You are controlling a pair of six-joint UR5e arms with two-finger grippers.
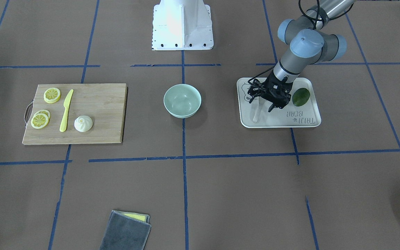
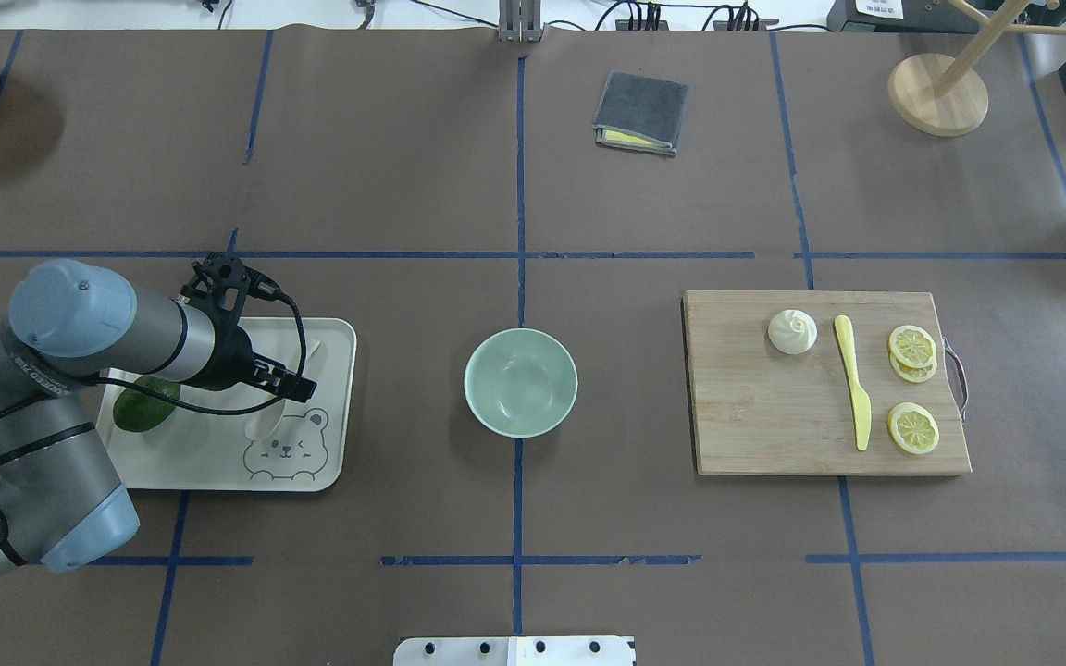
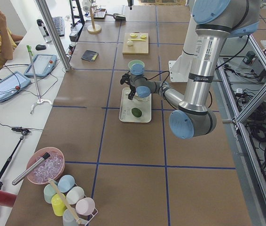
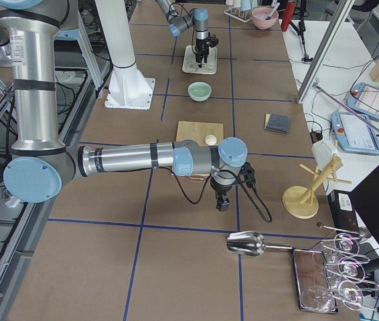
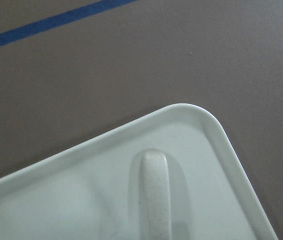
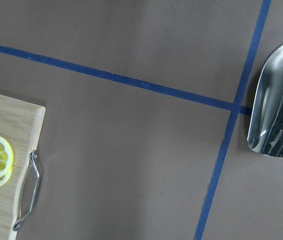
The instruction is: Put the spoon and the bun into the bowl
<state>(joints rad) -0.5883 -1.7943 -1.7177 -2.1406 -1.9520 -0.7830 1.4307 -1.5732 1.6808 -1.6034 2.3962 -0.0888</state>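
The pale spoon (image 1: 257,114) lies on the white bear-printed tray (image 1: 302,121); in the overhead view its scoop (image 2: 263,425) shows beside the bear print. My left gripper (image 1: 263,104) hangs low over the spoon's handle with its fingers apart and nothing held. The left wrist view shows the handle (image 5: 156,195) near the tray's corner. The white pleated bun (image 1: 83,124) sits on the wooden board (image 1: 99,104). The mint-green bowl (image 1: 182,100) stands empty at the table's middle. My right gripper (image 4: 221,202) shows in the exterior right view, beyond the board; I cannot tell whether it is open.
A green fruit (image 1: 301,97) lies on the tray beside my left gripper. A yellow knife (image 1: 66,110) and lemon slices (image 1: 52,95) share the board. A folded grey cloth (image 1: 126,231) lies on the operators' side. A metal scoop (image 6: 276,105) lies under my right wrist.
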